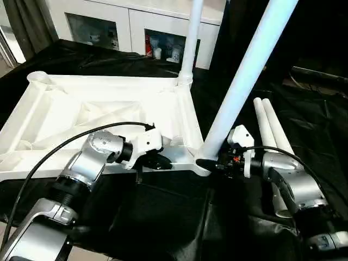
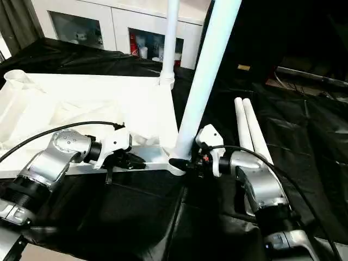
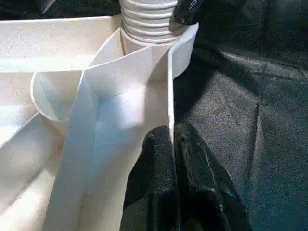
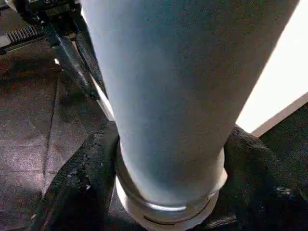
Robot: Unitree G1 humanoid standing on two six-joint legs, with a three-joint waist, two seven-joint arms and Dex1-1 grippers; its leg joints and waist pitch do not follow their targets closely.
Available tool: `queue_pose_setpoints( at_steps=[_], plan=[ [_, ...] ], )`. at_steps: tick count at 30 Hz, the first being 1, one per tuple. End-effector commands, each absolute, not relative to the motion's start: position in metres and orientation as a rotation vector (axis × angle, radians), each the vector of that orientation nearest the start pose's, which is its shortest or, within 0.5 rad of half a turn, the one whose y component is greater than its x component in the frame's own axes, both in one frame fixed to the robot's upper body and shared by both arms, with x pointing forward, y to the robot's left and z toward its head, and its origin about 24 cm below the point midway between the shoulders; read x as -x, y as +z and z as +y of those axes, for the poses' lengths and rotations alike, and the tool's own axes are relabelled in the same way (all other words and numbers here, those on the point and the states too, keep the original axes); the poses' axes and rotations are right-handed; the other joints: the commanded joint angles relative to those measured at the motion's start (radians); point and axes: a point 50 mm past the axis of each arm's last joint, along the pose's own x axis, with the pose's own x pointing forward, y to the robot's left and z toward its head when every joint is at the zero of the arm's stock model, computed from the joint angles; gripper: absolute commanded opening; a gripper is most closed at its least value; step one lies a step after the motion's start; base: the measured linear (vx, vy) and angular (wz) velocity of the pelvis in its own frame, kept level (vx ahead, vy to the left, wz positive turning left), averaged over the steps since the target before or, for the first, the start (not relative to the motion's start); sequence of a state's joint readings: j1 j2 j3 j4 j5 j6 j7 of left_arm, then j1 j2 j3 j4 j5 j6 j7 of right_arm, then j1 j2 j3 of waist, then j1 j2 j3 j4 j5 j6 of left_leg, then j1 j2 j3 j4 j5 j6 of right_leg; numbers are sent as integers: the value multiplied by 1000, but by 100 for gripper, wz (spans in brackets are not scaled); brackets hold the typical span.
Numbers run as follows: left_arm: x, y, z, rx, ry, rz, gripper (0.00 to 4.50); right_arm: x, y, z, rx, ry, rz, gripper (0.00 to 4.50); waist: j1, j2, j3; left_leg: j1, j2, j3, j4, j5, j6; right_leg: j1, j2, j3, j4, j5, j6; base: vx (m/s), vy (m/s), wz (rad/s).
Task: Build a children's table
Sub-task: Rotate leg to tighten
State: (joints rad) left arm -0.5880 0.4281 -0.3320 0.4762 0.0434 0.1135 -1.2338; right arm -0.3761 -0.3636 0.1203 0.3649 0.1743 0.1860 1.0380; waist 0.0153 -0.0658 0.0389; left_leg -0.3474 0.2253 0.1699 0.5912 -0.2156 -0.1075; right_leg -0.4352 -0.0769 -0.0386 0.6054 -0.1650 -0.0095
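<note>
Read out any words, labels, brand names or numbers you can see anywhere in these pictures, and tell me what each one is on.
No text can be read.
Upturned white tabletop, the leg standing in its near corner socket, the far fitted leg and the two loose legs: plain, no markings.
Items behind the cabinet glass: too small and blurred to read.
Small yellowish tag against the dark background: too small to read.

Bare black cloth [image 1: 163,217] near front; spare legs [image 1: 269,130] block right side
</note>
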Motion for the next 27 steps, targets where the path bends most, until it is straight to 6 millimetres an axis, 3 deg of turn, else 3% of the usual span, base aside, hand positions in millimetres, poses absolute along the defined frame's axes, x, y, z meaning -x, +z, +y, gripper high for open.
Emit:
queue_pose_setpoints(
  at_steps=[1,4,5,7,8,9,11,13,16,17,18,19,24,27],
  plan=[
    [-312,53,136,-535,-1334,495,0,-292,44,-153,81,1085,313,275,3,5,-60,-3,-3,20,-61,-74,81,75,-34,29,-45,-31,-274,0,0,0],
    [-320,51,131,-484,-1232,490,0,-295,31,-150,31,938,338,274,6,6,-53,-2,-4,21,-63,-137,49,67,-34,30,-57,-144,-244,0,0,0],
    [-323,51,126,-455,-1197,490,0,-296,25,-147,9,873,355,274,8,4,-51,-2,-7,17,-66,-177,21,66,-35,28,-67,-253,-209,0,0,0],
    [-327,49,120,-436,-1155,490,0,-297,17,-143,-12,792,378,273,8,6,-49,-1,-6,16,-69,-192,13,65,-35,29,-71,-285,-196,0,0,0],
    [-332,45,103,-423,-1096,495,0,-301,5,-132,-58,651,421,273,5,9,-43,4,-9,15,-72,-254,-6,55,-33,28,-85,-396,-155,0,0,0],
    [-332,45,103,-423,-1096,495,0,-301,5,-132,-58,651,421,273,2,10,-40,7,-9,14,-74,-277,-13,51,-33,27,-88,-432,-144,0,0,0],
    [-334,41,75,-394,-1048,499,0,-312,1,-111,-102,519,444,273,-7,14,-35,19,-14,5,-73,-369,-24,41,-35,16,-112,-596,-85,0,0,0],
    [-334,41,63,-387,-1045,497,0,-316,2,-103,-113,493,451,273,-12,14,-44,15,-13,-1,-77,-348,-19,48,-37,13,-114,-572,-72,0,0,0],
    [-331,42,48,-392,-1061,479,0,-319,5,-91,-101,493,443,273,-14,16,-42,12,-14,0,-79,-355,-7,48,-32,11,-117,-539,-80,0,0,0],
    [-331,42,47,-394,-1065,477,0,-318,6,-89,-90,511,437,308,-14,15,-43,11,-14,-1,-81,-359,-3,51,-32,10,-116,-532,-81,0,0,0],
    [-331,42,47,-394,-1065,477,0,-318,6,-89,-90,511,437,308,-15,15,-44,10,-13,-2,-82,-359,0,51,-32,10,-116,-527,-82,0,0,0],
    [-332,42,51,-400,-1066,477,0,-318,7,-87,-97,531,428,343,-16,18,-44,8,-12,-3,-85,-361,2,53,-33,11,-115,-502,-91,0,0,0],
    [-335,42,66,-426,-1062,473,0,-319,14,-91,-61,599,393,369,-16,14,-45,5,-10,-2,-88,-357,8,56,-35,13,-111,-470,-108,0,0,0],
    [-335,43,78,-444,-1096,458,0,-319,19,-104,-23,663,370,369,-12,13,-46,3,-9,-1,-88,-339,17,60,-37,15,-108,-443,-119,0,0,0]
  ],
)
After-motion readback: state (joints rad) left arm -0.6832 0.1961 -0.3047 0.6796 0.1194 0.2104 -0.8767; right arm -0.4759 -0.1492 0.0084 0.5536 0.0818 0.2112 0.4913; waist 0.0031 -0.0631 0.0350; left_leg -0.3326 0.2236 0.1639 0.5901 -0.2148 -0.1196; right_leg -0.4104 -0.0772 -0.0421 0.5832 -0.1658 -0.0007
